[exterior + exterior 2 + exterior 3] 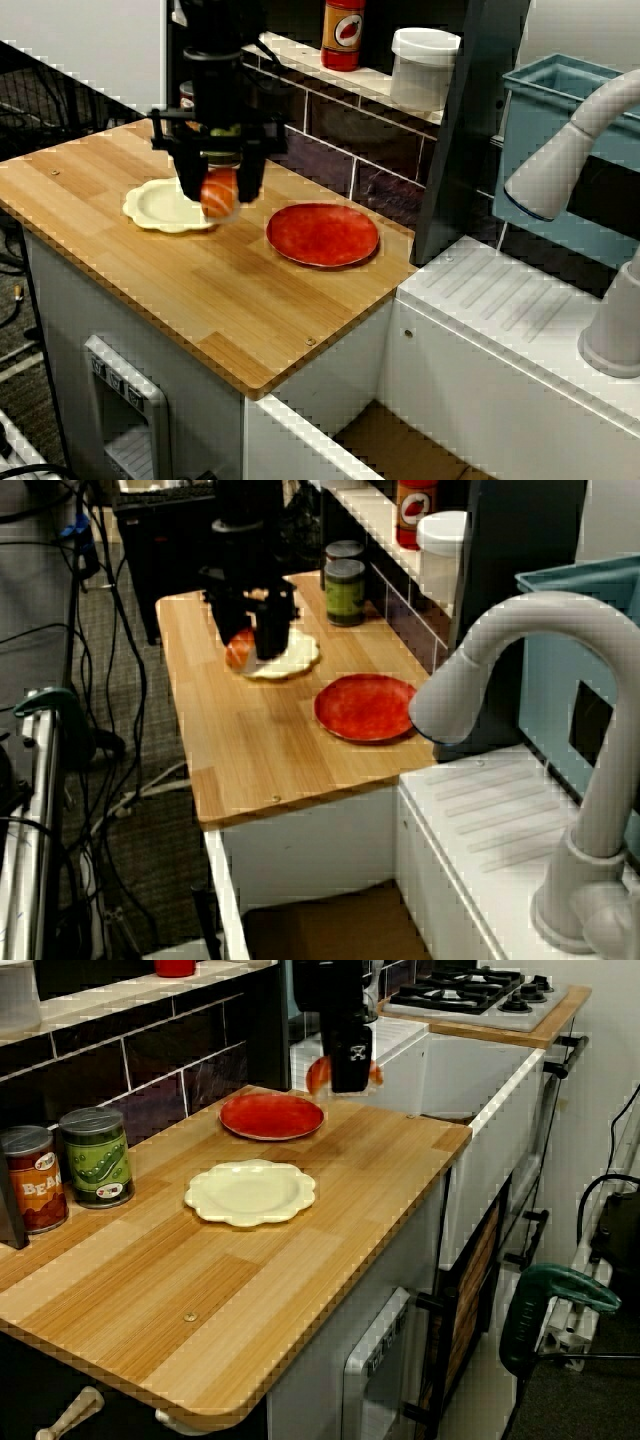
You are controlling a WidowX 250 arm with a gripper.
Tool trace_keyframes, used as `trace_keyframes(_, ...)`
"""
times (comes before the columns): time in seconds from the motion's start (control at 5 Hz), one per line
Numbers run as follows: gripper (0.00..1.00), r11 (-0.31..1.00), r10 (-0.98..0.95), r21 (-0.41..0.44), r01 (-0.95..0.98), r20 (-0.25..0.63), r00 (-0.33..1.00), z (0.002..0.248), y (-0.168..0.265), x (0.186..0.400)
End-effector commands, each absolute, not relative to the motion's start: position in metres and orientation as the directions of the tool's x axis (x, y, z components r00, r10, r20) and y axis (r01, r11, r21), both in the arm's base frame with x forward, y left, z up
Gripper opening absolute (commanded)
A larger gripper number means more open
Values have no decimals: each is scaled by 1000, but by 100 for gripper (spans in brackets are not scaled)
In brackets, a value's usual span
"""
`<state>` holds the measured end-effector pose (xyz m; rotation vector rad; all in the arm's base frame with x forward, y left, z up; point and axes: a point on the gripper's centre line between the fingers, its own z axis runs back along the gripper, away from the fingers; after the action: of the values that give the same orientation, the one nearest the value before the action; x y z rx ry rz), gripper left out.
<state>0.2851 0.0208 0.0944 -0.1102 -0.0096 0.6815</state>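
Gripper: black gripper (221, 178), pointing straight down over the wooden counter (200, 290).
Jaws: closed partway, one finger on each side of an orange-red round object (218, 195), which they grip.
Held thing: lifted clear of the counter. In the view facing the tiled wall it overlaps the 3 o'clock rim of the cream plate (160, 206).
Red plate: red plate (322, 235) lies at 4 o'clock from the cream plate, apart from it.
Cans: in the view along the counter toward the stove, a green can (97, 1157) and a red can (30, 1180) stand at 9 o'clock from the cream plate.
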Motion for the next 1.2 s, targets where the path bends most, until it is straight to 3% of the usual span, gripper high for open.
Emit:
trace_keyframes(0.0,0,897,436,8,-442,150,887,120,61,280)
trace_keyframes(0.6,0,895,423,65,-441,189,886,83,103,272)
trace_keyframes(1.0,0,877,451,74,-475,211,867,70,123,286)
